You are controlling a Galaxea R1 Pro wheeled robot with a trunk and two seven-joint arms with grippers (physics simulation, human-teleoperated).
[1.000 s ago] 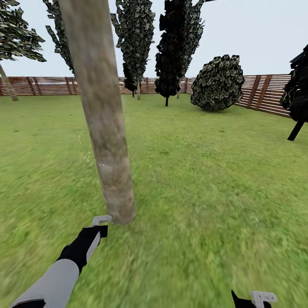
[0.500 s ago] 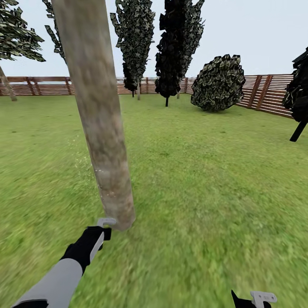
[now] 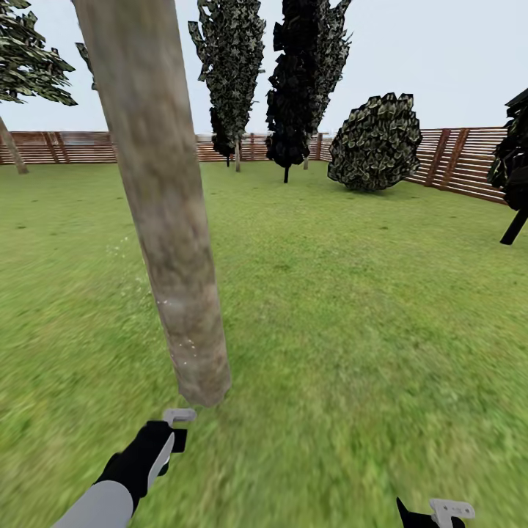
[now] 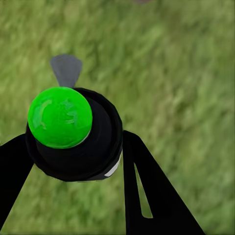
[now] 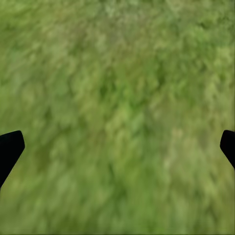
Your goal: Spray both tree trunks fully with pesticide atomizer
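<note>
Compared with a second ago, the left gripper (image 3: 178, 416) is sitting lower in the head view and the whole scene has slid a little, so the camera has shifted; the tree trunk (image 3: 158, 198) is now standing further toward the left edge at its top and reaching lower, its base just above the gripper. White specks of pesticide (image 3: 125, 257) are scattering over the grass to the left of the trunk and dotting the lower bark.

Along the left of the frame the grey and black left arm (image 3: 117, 484) is pointing up toward the trunk's foot. In the left wrist view the black fingers (image 4: 147, 186) are closing on the atomizer (image 4: 78, 137), a dark round body with a bright green knob facing the camera and a grey tip sticking out beyond it over the lawn (image 4: 176, 73).

At the bottom right corner of the head view the right gripper (image 3: 440, 511) is peeking in. In the right wrist view its two black fingertips (image 5: 10, 149) are standing wide apart at opposite edges, with blurred grass between them.

Across the upper part of the head view a brown slatted fence (image 3: 455, 158) is running along the lawn's far edge, with tall dark trees (image 3: 231, 66) in the upper middle and a round bush (image 3: 375, 143) to their right.
</note>
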